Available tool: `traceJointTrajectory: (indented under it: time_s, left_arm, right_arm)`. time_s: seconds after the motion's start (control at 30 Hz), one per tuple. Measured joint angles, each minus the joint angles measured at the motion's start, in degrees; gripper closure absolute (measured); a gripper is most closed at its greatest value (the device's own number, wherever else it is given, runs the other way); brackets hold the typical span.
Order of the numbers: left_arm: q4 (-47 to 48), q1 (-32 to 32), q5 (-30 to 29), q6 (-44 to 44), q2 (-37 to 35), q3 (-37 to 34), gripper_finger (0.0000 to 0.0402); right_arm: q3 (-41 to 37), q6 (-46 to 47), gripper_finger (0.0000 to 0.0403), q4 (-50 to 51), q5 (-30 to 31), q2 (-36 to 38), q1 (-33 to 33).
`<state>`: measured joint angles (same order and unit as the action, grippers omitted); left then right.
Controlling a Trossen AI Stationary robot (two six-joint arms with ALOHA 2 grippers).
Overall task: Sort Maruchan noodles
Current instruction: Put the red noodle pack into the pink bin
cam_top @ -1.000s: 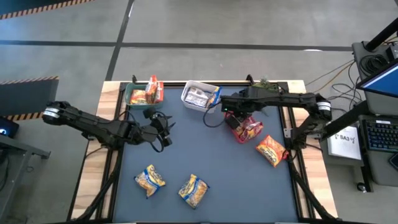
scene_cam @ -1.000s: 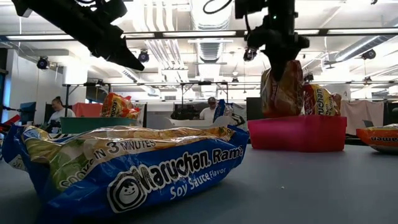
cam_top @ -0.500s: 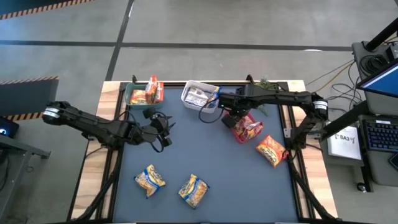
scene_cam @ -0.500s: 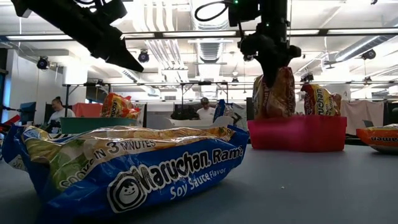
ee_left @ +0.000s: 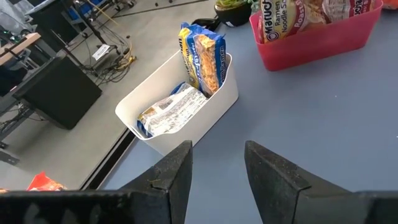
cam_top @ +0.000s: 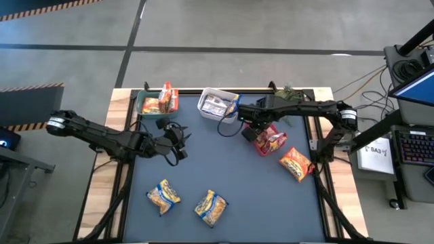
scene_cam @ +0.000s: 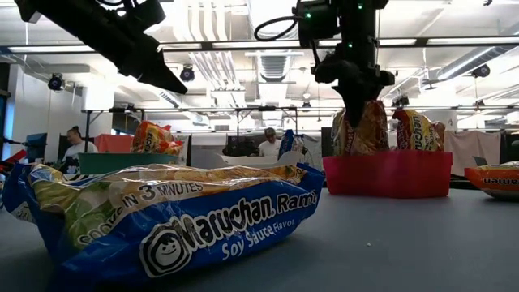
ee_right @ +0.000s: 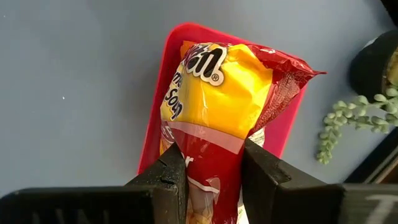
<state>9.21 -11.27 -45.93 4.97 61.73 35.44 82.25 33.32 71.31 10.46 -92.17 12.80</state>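
Note:
My right gripper (scene_cam: 354,96) hangs over the red bin (scene_cam: 388,174), shut on a red-and-yellow Maruchan noodle packet (ee_right: 217,102) whose lower part is behind the bin's wall. Another packet (scene_cam: 415,130) stands in that bin. My left gripper (ee_left: 214,165) waits open in the air at mid-left (cam_top: 178,144), with nothing between its fingers. Three packets lie flat on the mat: two near the front (cam_top: 163,195) (cam_top: 210,207) and one at the right (cam_top: 296,163). The green bin (cam_top: 144,106) and the white bin (ee_left: 186,127) hold packets too. My right gripper pinches the packet's red upper end (ee_right: 208,163) between its two fingers. The fingers come from above and point down. The packet hangs upright below them, its lower part inside the red bin; whether it touches the bin's floor is hidden by the wall.
The green and white bins stand along the far edge of the dark mat (cam_top: 237,183). A small potted plant (ee_right: 348,118) sits just beyond the red bin. The blue soy-sauce packet (scene_cam: 178,223) fills the low view's foreground. People are in the room behind.
My right gripper has sunk and shifted a little toward the table's left with the red-and-yellow packet. The packet stays upright, and its lower end has gone deeper behind the red bin's wall.

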Motion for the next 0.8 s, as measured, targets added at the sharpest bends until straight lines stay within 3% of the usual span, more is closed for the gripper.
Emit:
traceJointTrajectory:
  time_s: [0.17,0.5,0.8]
  left_arm:
    - [0.0,0.0,0.02,0.0,0.0,0.0,0.0271]
    - [0.04,0.0,0.02,0.01,0.0,0.0,0.0271]
    - [0.17,0.0,0.02,0.02,0.0,-0.01,0.0271]
  right_arm:
    - [-1.38,-0.41,0.03,-2.17,0.04,0.09,-0.02]
    - [-1.74,-0.35,0.0208,-2.96,0.06,0.05,0.24]
    - [-1.74,-0.38,0.0193,-2.03,0.11,0.23,0.92]
